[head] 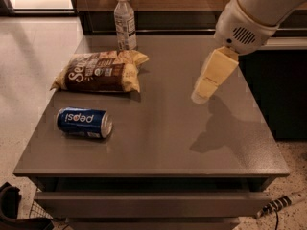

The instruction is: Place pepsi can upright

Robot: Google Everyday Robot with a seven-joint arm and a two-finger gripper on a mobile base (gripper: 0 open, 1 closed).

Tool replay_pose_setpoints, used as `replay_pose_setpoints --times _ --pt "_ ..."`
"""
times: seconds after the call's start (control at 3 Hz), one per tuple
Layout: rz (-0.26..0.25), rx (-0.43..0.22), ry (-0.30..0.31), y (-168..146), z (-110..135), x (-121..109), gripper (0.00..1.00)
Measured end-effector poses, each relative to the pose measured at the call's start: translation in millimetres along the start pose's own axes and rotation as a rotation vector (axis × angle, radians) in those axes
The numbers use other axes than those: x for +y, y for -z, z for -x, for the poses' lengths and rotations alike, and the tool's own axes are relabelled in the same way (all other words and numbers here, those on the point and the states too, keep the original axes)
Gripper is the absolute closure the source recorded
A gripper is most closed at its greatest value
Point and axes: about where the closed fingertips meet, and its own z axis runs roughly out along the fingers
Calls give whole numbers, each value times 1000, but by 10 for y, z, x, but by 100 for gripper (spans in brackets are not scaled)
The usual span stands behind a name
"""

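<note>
The pepsi can (85, 122) is dark blue with white lettering. It lies on its side near the front left of the grey table (163, 143), silver end facing right. My gripper (200, 96) hangs above the table's right middle, on a white arm coming in from the upper right. It is well to the right of the can and holds nothing that I can see.
A brown chip bag (100, 72) lies behind the can at the left. A clear plastic water bottle (124, 21) stands upright at the table's back edge. A dark counter (283, 80) is to the right. A drawer front (144, 202) runs below the table top.
</note>
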Motion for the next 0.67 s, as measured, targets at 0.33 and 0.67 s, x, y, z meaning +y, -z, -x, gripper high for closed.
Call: replay_pose_setpoints --times 0.33,0.67 --pt "24 -36 7 -239 507 95 0" --pt "40 -25 78 -376 977 296 0"
